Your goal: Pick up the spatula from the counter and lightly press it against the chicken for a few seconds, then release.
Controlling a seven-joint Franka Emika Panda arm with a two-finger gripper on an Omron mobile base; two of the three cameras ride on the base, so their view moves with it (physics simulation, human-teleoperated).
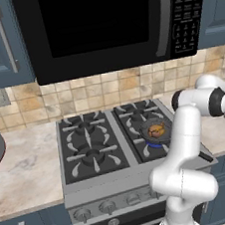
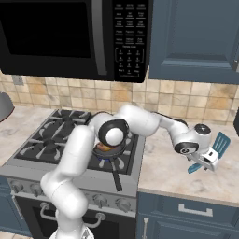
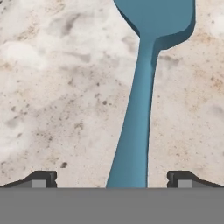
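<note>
Gripper [image 3: 112,178] low over spatula [image 3: 139,109] on counter [image 3: 52,87].
Fingers [image 3: 43,178] spread wide either side of the handle, not pinching; chicken [image 1: 157,130] sits in pan [image 1: 145,130] on stove [image 1: 89,147].

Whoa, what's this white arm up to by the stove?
The robot arm is stretched out over the counter to the right of the stove. Its gripper is open, with a finger on either side of the handle of a blue spatula lying there, not yet gripped. The chicken sits in a pan on the front right burner.
</note>
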